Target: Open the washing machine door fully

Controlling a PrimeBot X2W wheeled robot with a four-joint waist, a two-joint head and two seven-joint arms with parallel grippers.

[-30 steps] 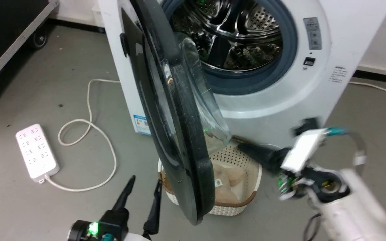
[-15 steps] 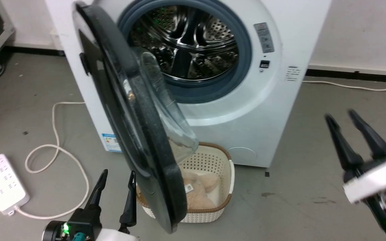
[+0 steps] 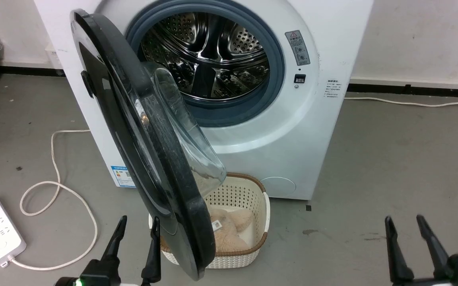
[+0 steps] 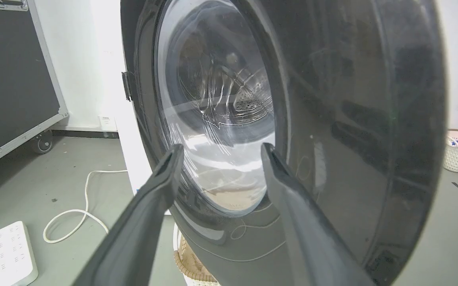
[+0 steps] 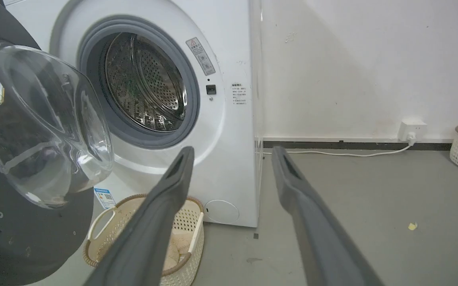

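The glossy black washing machine door [image 3: 169,182], its clear glass bowl bulging inward, stood swung out. The left gripper [image 3: 140,219] and right gripper [image 3: 403,217] had jaws wide apart, holding nothing.

Head cam looks down edge-on at the washing machine door [image 3: 149,159], left wrist cam close on its outer face, right wrist cam further back on its bowl side; all share it.

Washing machine door [image 3: 133,131] stands swung out, roughly edge-on, its lower rim over a white basket [image 3: 261,206] holding something beige. Steel drum [image 3: 209,55] exposed. Left pincer [image 3: 139,218], fingers spread, just beside the door's lower rim; right pincer [image 3: 404,217], spread, well apart, empty.
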